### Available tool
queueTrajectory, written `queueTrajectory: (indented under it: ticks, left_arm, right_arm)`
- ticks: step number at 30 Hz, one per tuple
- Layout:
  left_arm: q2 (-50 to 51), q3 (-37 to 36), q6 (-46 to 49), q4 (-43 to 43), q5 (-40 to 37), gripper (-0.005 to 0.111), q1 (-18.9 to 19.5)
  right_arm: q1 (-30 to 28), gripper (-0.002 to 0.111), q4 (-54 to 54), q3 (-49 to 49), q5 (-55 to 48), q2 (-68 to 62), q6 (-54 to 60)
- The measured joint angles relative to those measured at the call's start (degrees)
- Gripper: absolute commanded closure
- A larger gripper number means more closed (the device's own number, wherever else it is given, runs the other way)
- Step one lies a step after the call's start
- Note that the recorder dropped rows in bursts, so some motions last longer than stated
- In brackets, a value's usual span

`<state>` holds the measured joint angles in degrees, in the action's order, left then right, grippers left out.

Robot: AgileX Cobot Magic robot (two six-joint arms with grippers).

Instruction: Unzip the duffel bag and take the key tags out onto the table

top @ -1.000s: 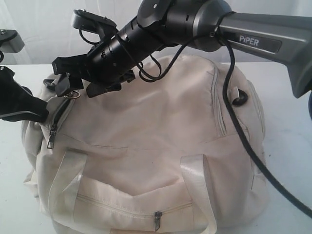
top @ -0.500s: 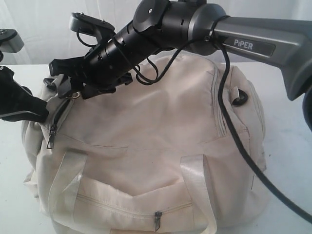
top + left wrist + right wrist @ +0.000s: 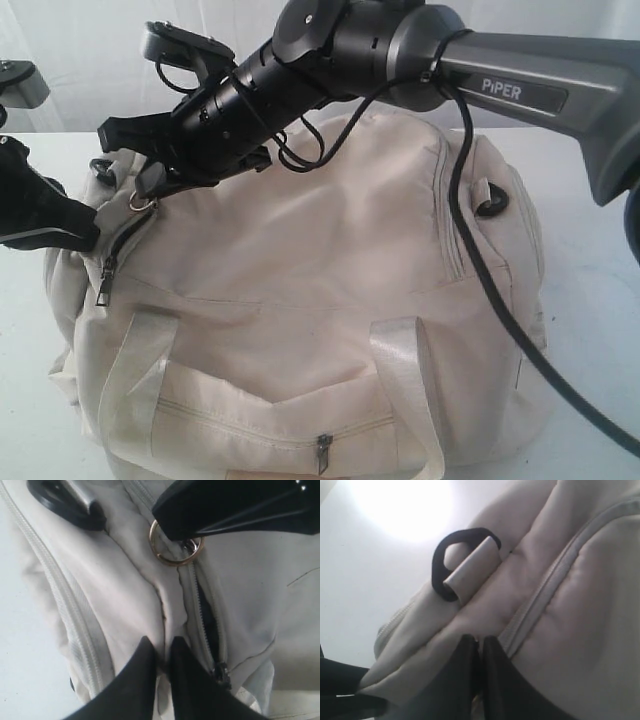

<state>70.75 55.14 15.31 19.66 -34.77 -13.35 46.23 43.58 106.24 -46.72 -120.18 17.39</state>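
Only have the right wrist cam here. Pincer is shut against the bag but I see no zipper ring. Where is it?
Observer: Left wrist view has it. The right pincer sits over the top of the metal ring, and the rest of the ring hangs out below. I cannot tell whether it is actually pinched.
Operator: Zipper open at all?
Observer: Barely. There is a short dark gap in the zipper just past the ring.
Operator: Left arm?
Observer: The left pincer is shut on a fold of the duffel bag right beside that zipper.
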Motion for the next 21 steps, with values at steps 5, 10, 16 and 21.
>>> queueTrajectory:
  ticks: [5,10,16,21]
  left_arm:
    - [0.00,0.00,0.00,0.00,-0.11,0.107,0.00]
    - [0.00,0.00,0.00,0.13,-0.11,0.107,0.00]
    - [0.00,0.00,0.00,0.13,-0.01,0.107,0.00]
    - [0.00,0.00,0.00,0.22,-0.01,0.107,0.00]
  right_arm:
    - [0.00,0.108,-0.11,0.08,0.28,0.69,0.00]
    - [0.03,0.108,-0.22,0.08,2.18,0.95,0.00]
    - [0.03,0.108,-0.22,0.08,7.38,0.95,0.00]
    - [0.13,0.108,-1.26,0.08,12.96,0.37,0.00]
